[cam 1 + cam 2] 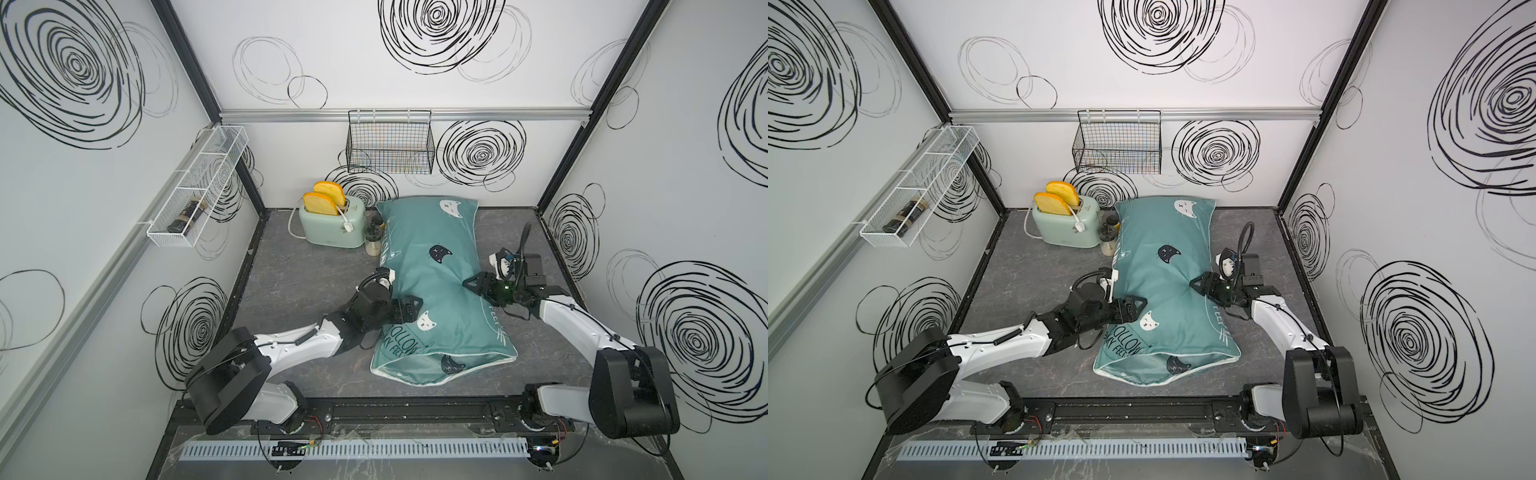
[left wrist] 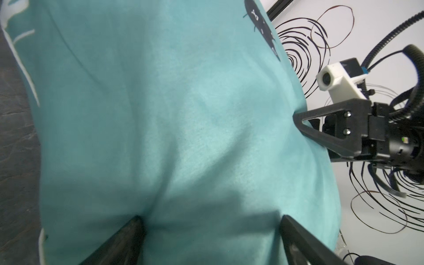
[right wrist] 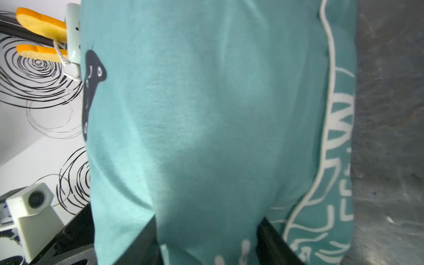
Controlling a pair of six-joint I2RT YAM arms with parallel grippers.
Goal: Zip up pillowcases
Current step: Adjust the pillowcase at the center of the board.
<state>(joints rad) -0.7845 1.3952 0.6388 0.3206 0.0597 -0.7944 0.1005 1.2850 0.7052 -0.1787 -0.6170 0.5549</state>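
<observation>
Standing here, the light is soft and even from overhead, bright on the white walls point(image 1: 332, 50) with no glare, and the pillowcase point(image 1: 436, 282) drops only a faint shadow on the grey table point(image 1: 291, 282) at its 6 o'clock end. Both top views are sharp in the middle, and the frame rails stay straight out toward the corners. In the wrist views the teal cloth is soft and hazy, shaded in its creases, and the white lettering is smeared.
</observation>
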